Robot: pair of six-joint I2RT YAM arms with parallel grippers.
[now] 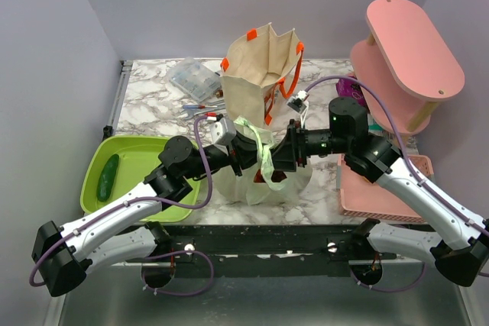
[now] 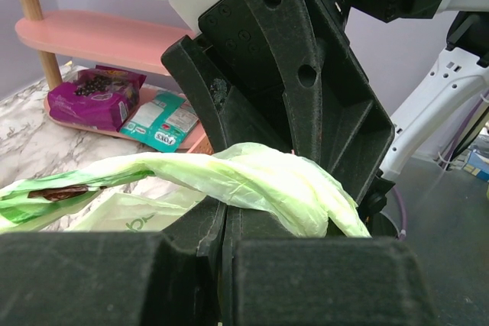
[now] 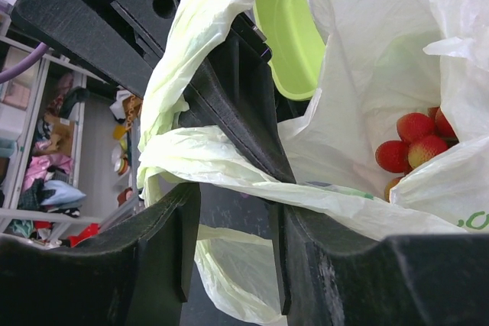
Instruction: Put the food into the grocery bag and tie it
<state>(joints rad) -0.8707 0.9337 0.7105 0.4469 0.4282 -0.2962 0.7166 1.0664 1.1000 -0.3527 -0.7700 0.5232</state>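
Observation:
The light green grocery bag (image 1: 256, 181) stands at the middle near edge, between my two grippers. Its handle loops are twisted into a strip (image 1: 263, 150) above it. Red fruits (image 3: 412, 146) lie inside the bag; the other food is hidden. My left gripper (image 1: 246, 152) is shut, with a twisted handle (image 2: 260, 181) running over its closed fingertips (image 2: 221, 219). My right gripper (image 1: 283, 156) faces it tip to tip. Its jaws are open (image 3: 233, 211), and a handle strip (image 3: 221, 162) lies across the gap, with the left gripper's fingers (image 3: 229, 104) just above.
A stiff beige tote (image 1: 263, 66) with orange handles stands behind the bag. A lime tray (image 1: 137, 162) with a cucumber (image 1: 108, 177) is at left. A pink shelf (image 1: 412, 51) and a pink basket (image 1: 382, 196) are at right. A clear box (image 1: 195, 78) sits at the back.

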